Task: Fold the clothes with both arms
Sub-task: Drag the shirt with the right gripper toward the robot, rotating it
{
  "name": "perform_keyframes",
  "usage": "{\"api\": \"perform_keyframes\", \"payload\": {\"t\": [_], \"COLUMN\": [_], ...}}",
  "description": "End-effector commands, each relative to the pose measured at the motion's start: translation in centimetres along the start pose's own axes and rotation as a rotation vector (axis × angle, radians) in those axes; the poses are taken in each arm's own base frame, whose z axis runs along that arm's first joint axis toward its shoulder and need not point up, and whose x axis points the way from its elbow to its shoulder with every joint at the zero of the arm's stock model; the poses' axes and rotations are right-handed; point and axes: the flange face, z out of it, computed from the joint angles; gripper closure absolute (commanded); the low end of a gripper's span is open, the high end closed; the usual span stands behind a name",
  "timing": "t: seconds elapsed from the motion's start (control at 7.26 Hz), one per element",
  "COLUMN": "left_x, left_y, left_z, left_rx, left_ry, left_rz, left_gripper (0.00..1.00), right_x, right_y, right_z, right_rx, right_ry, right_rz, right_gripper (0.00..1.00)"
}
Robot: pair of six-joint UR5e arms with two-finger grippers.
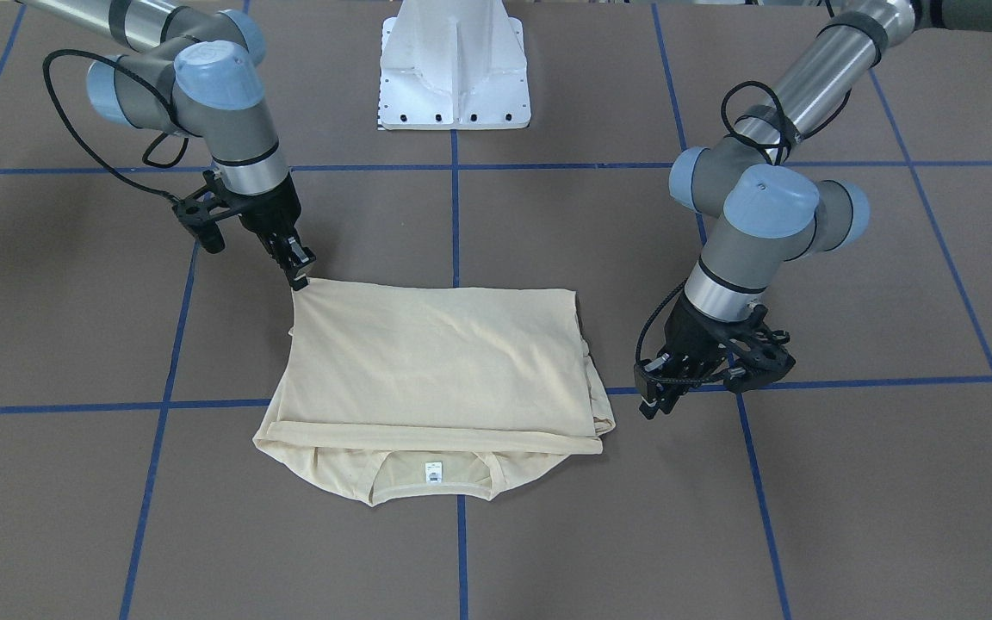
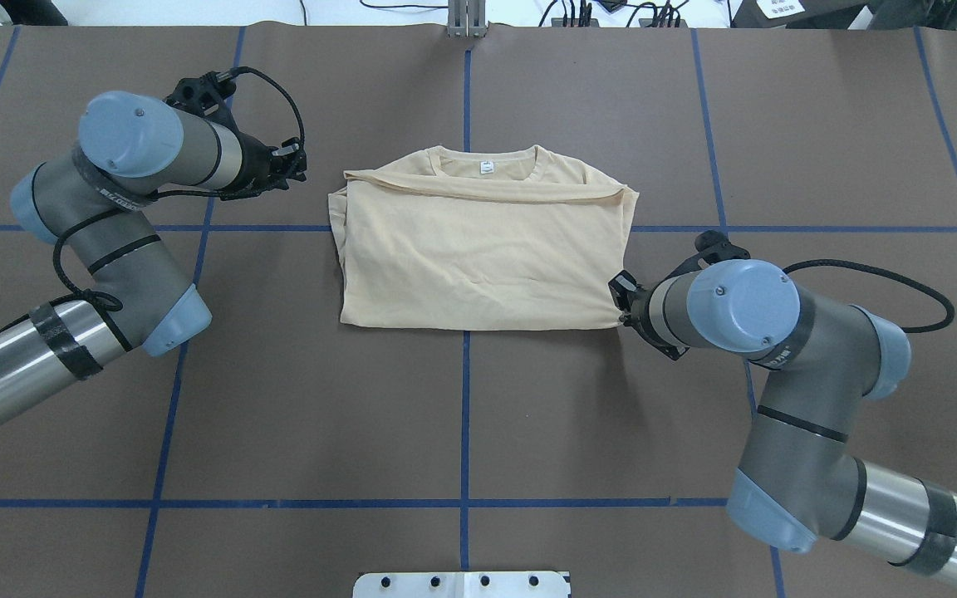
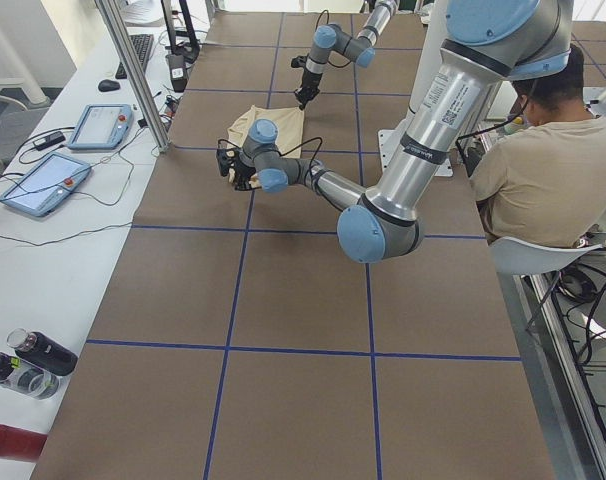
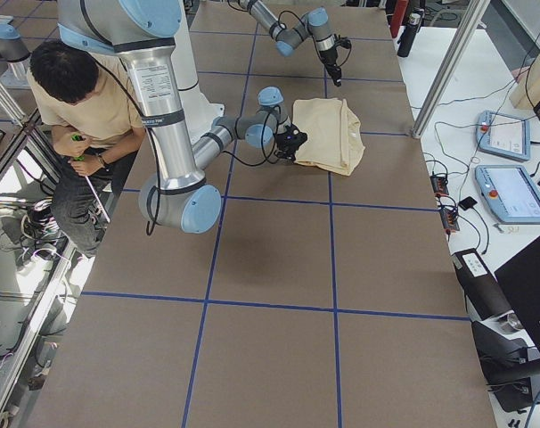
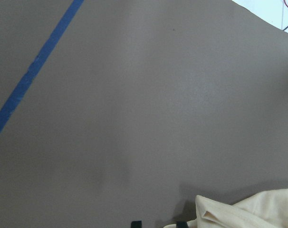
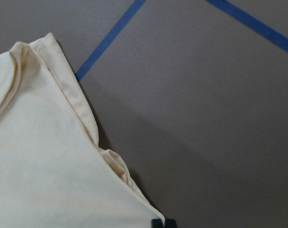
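The pale cream-yellow T-shirt (image 1: 436, 362) lies folded into a rectangle at the table's middle (image 2: 478, 257). Its collar and white neck label (image 2: 487, 167) show at the far edge; the print is hidden. My right gripper (image 2: 618, 303) is shut on the shirt's near right corner, seen in the front view (image 1: 300, 275) and in the right wrist view (image 6: 163, 222). My left gripper (image 2: 300, 166) is open and empty, just off the shirt's far left corner (image 1: 649, 405). Its fingertips (image 5: 136, 223) stand apart, with the shirt's edge (image 5: 258, 211) beside them.
The brown table carries a grid of blue tape lines (image 2: 465, 415). The white pedestal base (image 1: 455, 77) stands at the robot's side. A seated person (image 3: 543, 170) is beside the base. Tablets (image 3: 43, 180) and bottles (image 3: 33, 360) lie on a side bench.
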Motion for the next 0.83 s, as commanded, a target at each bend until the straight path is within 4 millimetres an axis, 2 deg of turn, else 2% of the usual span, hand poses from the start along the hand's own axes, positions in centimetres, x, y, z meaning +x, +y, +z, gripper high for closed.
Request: {"api": "perform_keyframes", "payload": {"t": [0.0,0.14,0.28,0.41,0.55,0.69], "left_x": [0.6,1.3,2.6,3.8,5.2,5.4], "left_y": [0.2,0.4,1.2,2.1,3.4,7.0], "left_z": [-0.4,-1.1,-2.9,-4.6,-5.9,-6.3], "left_rx": [-0.009,-0.014,-0.059,-0.114,-0.143,-0.194], "left_ry": [0.013,0.031,0.072,0.111,0.142,0.153], "left_rz": [0.002,0.006,0.016,-0.019,-0.075,-0.091], "left_gripper": [0.64,0.64,0.64,0.64,0.64,0.64], "right_x": [4.5,6.1,7.5,9.4,10.9,11.8], "right_y": [6.0,9.0,11.3,13.7,15.9,17.0], "right_z": [-3.4,-4.9,-5.9,-6.2,-6.2,-6.9], "right_rx": [-0.028,-0.047,-0.070,-0.080,-0.092,-0.095], "right_ry": [0.146,0.202,0.238,0.293,0.332,0.347], "right_rz": [-0.082,-0.125,-0.151,-0.162,-0.190,-0.168], "right_gripper": [1.00,1.00,1.00,0.82,0.72,0.25]}}
